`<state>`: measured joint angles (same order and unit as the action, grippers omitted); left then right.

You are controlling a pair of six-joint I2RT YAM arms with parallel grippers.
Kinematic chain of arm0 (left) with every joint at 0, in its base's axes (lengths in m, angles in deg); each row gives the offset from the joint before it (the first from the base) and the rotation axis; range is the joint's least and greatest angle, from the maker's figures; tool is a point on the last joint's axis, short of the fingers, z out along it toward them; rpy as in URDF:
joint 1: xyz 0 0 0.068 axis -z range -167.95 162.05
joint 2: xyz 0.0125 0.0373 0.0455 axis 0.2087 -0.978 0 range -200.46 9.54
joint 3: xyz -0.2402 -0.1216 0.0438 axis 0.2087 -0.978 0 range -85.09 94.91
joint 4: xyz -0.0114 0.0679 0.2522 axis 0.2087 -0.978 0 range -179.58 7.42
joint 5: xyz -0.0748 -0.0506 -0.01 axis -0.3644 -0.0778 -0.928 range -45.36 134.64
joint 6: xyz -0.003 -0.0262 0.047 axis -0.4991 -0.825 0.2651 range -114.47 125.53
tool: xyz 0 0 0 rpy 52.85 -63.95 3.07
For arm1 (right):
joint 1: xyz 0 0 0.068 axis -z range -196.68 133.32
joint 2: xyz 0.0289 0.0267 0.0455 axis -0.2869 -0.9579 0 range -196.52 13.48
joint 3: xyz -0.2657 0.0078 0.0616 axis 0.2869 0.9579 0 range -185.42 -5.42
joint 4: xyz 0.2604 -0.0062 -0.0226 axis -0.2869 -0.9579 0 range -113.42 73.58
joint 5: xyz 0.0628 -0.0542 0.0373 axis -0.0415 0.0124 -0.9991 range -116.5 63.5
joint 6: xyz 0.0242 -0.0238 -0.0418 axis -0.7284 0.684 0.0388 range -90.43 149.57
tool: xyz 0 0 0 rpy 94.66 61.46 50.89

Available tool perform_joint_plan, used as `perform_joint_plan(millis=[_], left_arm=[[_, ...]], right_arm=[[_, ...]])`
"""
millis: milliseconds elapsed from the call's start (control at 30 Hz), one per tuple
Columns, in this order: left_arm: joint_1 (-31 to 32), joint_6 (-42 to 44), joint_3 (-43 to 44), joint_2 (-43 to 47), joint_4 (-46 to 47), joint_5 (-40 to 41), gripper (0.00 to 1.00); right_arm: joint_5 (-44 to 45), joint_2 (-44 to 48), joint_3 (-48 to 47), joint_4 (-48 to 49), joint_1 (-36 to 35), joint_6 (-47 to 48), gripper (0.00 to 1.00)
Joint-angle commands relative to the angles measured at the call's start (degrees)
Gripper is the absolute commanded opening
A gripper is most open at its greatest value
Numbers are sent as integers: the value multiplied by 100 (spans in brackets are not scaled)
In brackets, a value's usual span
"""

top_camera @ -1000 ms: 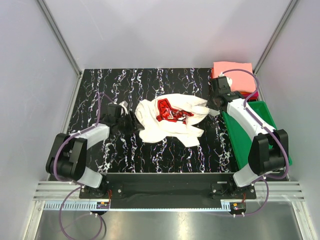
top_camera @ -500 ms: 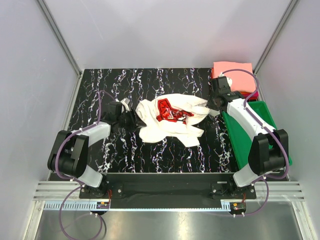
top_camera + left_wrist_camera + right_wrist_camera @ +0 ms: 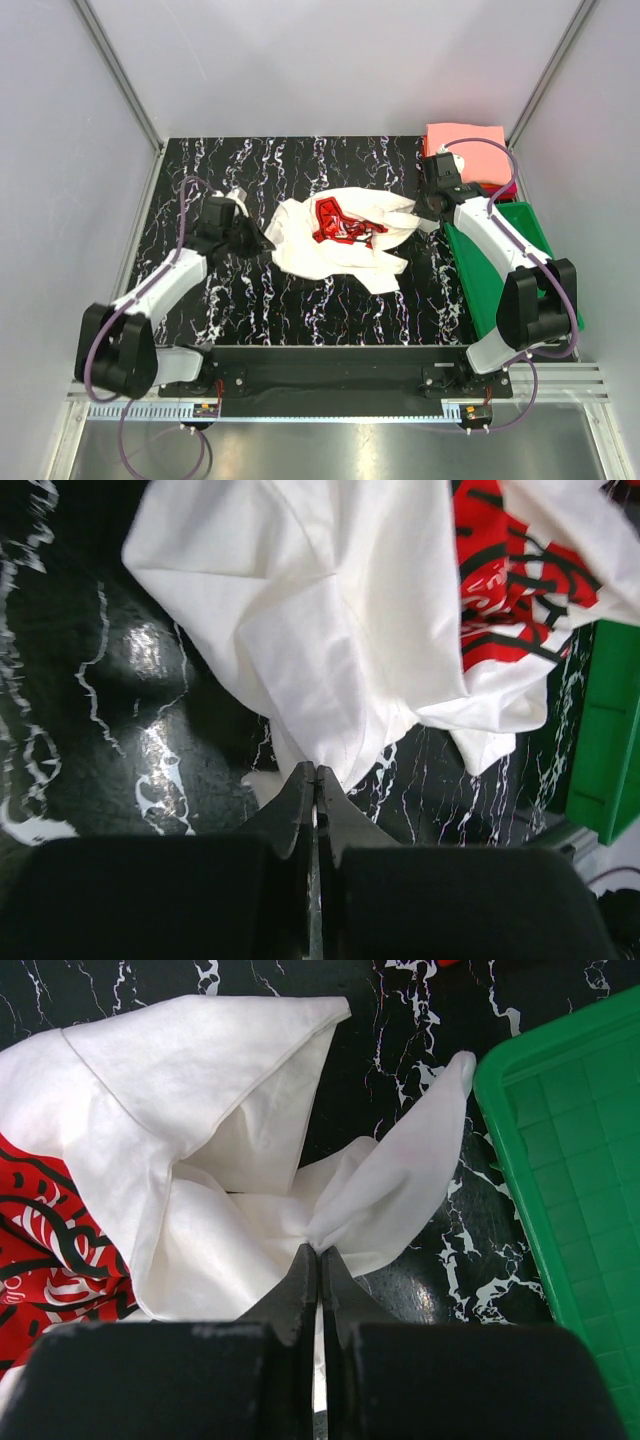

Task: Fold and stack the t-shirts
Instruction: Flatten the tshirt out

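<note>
A cream-white t-shirt [image 3: 335, 245] with a red chest print lies crumpled in the middle of the black marbled table. My left gripper [image 3: 262, 240] is shut on its left edge; in the left wrist view the fabric [image 3: 320, 610] bunches right at the closed tips of the left gripper [image 3: 316, 772]. My right gripper [image 3: 425, 207] is shut on the shirt's right corner, and the right wrist view shows the cloth [image 3: 200, 1110] pinched into a pleat at the right gripper [image 3: 320, 1250]. A folded salmon-pink t-shirt [image 3: 463, 140] lies at the back right, a red one [image 3: 506, 188] partly under it.
A green plastic tray [image 3: 500, 265] stands along the right edge of the table, under the right arm; its rim [image 3: 570, 1140] sits close to the right gripper. Grey walls enclose the table on three sides.
The left arm has risen at the shirt's left edge and its jaws have closed on the fabric. The right arm and its grip have not moved.
</note>
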<state>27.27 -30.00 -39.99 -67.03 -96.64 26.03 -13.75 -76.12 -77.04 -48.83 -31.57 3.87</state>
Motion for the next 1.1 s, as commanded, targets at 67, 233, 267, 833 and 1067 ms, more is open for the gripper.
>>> perform_joint_plan(millis=[67,233,267,833,1067], left_arm=[[-19,-6,-53,1055,-983,1376,0],[-55,-585,-712,1619,-1134,2414,0],[-55,-691,-966,1724,-1081,2424,0],[-317,-446,-616,1092,-1530,2881,50],[-705,-719,-757,803,-1230,2695,43]], right_arm=[[131,57,-213,94,4,56,0],[262,101,-221,68,4,73,0],[280,110,-230,33,4,73,0],[324,233,-555,-161,4,126,0],[122,233,-573,-161,4,108,0]])
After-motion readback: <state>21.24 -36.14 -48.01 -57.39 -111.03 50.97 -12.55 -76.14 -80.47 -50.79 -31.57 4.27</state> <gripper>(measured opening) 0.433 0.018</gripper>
